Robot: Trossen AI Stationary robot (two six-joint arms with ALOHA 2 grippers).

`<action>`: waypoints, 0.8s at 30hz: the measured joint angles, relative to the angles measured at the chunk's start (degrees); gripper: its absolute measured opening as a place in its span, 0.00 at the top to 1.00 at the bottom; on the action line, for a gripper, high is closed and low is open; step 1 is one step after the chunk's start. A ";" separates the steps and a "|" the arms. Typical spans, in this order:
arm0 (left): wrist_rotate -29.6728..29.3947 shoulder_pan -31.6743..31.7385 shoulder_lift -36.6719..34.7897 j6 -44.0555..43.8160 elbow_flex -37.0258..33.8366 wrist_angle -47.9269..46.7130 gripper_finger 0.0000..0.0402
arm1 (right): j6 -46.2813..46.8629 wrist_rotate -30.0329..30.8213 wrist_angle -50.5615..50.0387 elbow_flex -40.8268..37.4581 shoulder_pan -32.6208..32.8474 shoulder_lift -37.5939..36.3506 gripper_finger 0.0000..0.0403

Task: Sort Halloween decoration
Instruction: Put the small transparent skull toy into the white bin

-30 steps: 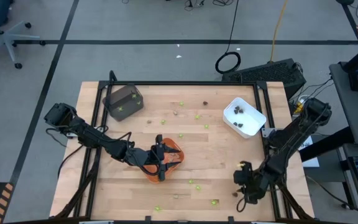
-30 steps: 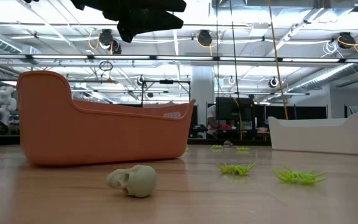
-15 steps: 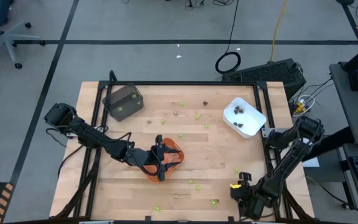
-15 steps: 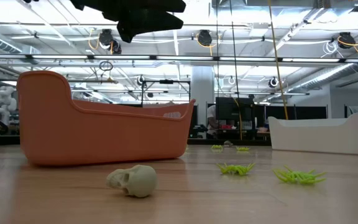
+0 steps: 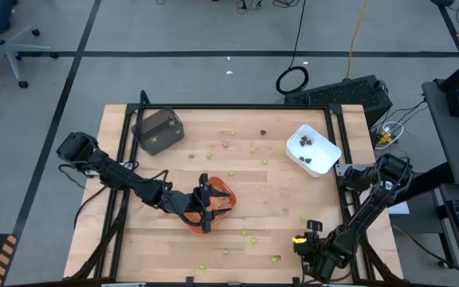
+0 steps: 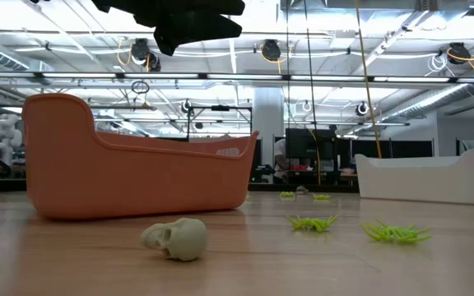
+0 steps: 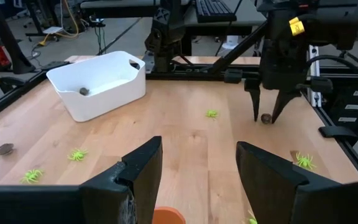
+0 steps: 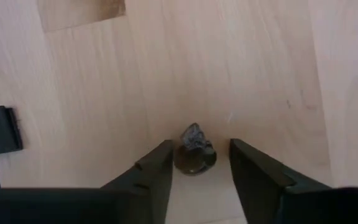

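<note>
The Halloween decoration lies scattered over the wooden table: lime-green pieces [image 5: 232, 173], a tan-grey skull [image 6: 175, 238] and a dark brown piece [image 8: 194, 155] near the right front corner. My right gripper [image 8: 200, 144] points down over that brown piece [image 7: 266, 118], open, one finger on each side, with a thin gap showing on both sides. My left gripper [image 7: 199, 146] hovers open above the orange tray [image 5: 220, 199] in the middle of the table, with nothing between its fingers.
A white tray [image 5: 313, 150] holding a few dark pieces stands at the far right. A dark grey tray [image 5: 158, 130] with green pieces is at the far left. The table's black frame rail [image 5: 347, 199] runs along the right edge, close to my right arm.
My right gripper has gone toward the table's near edge and a little left, sinking and tipping to point more steeply down.
</note>
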 joint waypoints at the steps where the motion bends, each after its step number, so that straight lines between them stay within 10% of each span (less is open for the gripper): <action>1: 0.00 0.00 0.01 0.00 0.00 -0.16 0.48 | -0.07 -0.07 -0.01 0.00 0.00 0.02 0.70; 13: 0.17 0.00 0.01 0.04 0.00 -0.77 0.48 | -4.01 2.61 -0.14 0.24 0.00 -1.49 0.89; 24: 0.17 0.00 -0.01 -0.46 0.00 -0.70 0.48 | -29.09 30.64 1.03 3.72 -1.48 -3.91 0.88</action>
